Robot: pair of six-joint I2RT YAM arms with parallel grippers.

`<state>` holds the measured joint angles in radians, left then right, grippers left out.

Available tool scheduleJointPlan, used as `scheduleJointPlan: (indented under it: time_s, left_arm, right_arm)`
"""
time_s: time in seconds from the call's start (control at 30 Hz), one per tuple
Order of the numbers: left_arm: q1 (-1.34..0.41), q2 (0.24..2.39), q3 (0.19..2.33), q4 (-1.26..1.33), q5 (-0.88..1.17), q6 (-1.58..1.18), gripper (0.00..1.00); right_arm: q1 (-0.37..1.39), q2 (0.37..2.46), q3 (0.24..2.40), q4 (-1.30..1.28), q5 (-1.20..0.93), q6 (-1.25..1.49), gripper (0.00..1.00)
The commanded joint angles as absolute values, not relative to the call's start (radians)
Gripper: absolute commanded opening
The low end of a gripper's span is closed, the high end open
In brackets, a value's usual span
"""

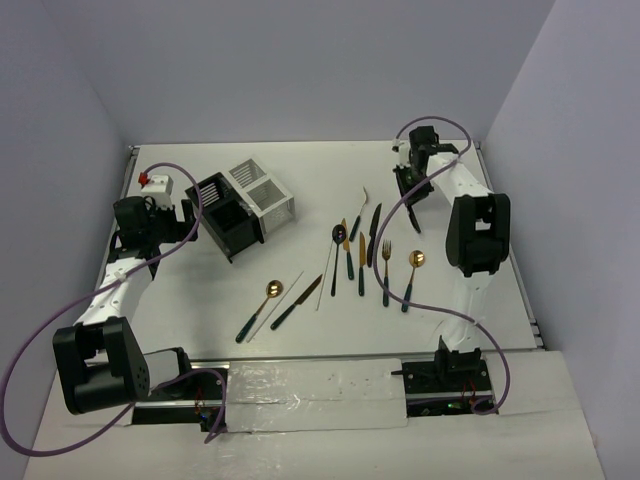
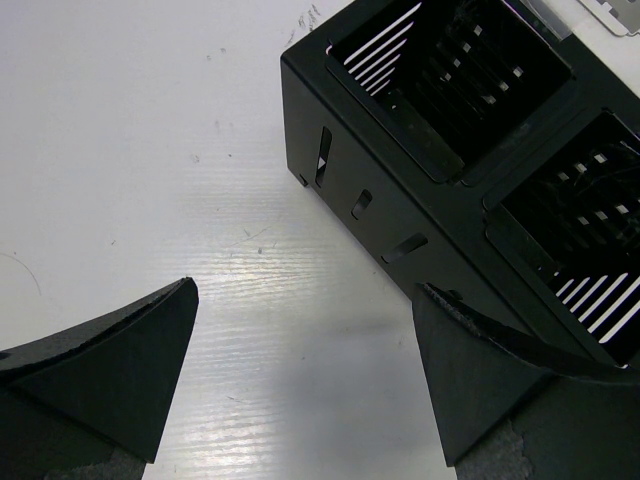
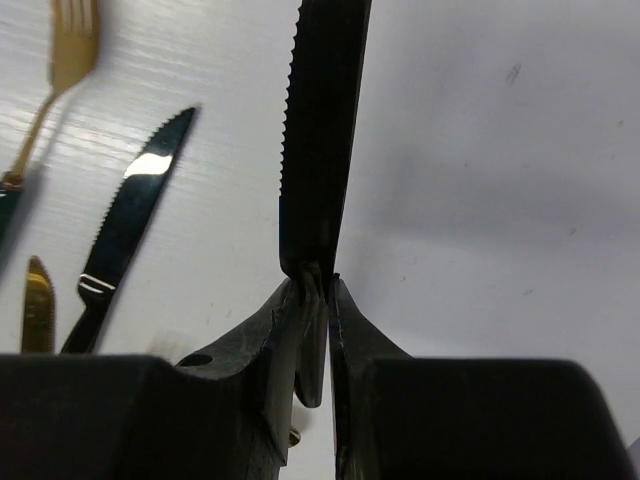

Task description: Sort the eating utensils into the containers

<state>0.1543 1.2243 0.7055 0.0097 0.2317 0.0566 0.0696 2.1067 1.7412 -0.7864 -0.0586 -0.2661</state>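
Apparently the right gripper (image 3: 318,290) is up near the far right corner of the worktop (image 1: 320,150). Its jaws are pressed almost together on a black knife (image 3: 320,130) — they pinch it where the blade meets the handle, so the toothed blade sticks out sideways from the fingers. I think it is meant to go into a narrow compartment.

The left gripper (image 2: 300,390) is spread wide and holds nothing. It sits low near the left edge of the worktop, just beside the black container (image 2: 400,200), with one finger (image 2: 490,370) close to its wall; whether it touches, I cannot tell. Probably it waits there to steady the box, which is light and open on top. The white container (image 1: 262,190) is joined to the black one on its far side.

The other utensils (image 1: 361,265) lie flat in a loose row in the middle of the worktop, well apart from the containers — so the knife has a long way to cross toward the left.
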Motion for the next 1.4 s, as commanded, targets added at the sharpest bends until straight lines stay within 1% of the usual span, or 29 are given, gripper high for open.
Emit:
scheduleJointPlan:
  time_s: [0.0,0.33,0.57,0.7,0.8,0.87,0.9,0.97,1.0,1.1,1.23,1.3,1.37]
  left_arm:
    - [0.163,1.218,0.753,0.038,0.229,0.057,0.99]
    - [0.163,1.218,0.753,0.038,0.226,0.057,0.99]
    - [0.163,1.218,0.755,0.034,0.218,0.058,0.99]
    - [0.163,1.213,0.755,0.031,0.215,0.057,0.99]
    - [0.163,1.210,0.753,0.029,0.212,0.058,0.99]
    - [0.163,1.207,0.750,0.029,0.210,0.060,0.99]
    - [0.163,1.207,0.749,0.029,0.207,0.060,0.99]
    - [0.163,1.209,0.750,0.028,0.206,0.060,0.99]
    - [0.161,1.209,0.750,0.026,0.204,0.060,0.99]
    - [0.161,1.207,0.750,0.026,0.198,0.061,0.99]
    - [0.161,1.206,0.747,0.026,0.192,0.064,0.99]
    - [0.163,1.204,0.746,0.026,0.189,0.066,0.99]
    - [0.161,1.200,0.742,0.028,0.183,0.069,0.99]
  right_arm:
    - [0.086,1.970,1.747,-0.724,-0.110,-0.246,0.00]
    - [0.169,1.838,1.808,-0.617,-0.193,-0.166,0.00]
    - [0.317,1.827,1.930,-0.482,-0.193,-0.069,0.00]
    - [0.400,1.848,1.970,-0.333,-0.198,-0.006,0.00]
    - [0.460,1.868,1.950,-0.122,-0.216,0.066,0.00]
    - [0.508,1.894,1.939,-0.031,-0.215,0.106,0.00]
    - [0.523,1.904,1.922,0.070,-0.209,0.116,0.00]
    - [0.563,1.943,1.910,0.165,-0.203,0.144,0.00]
    - [0.572,1.959,1.910,0.255,-0.209,0.158,0.00]
    - [0.612,2.052,1.957,0.380,-0.212,0.198,0.00]
    - [0.656,2.222,2.060,0.478,-0.187,0.213,0.00]
    - [0.678,2.284,2.158,0.474,-0.175,0.216,0.00]
    - [0.687,2.362,2.207,0.471,-0.147,0.204,0.00]
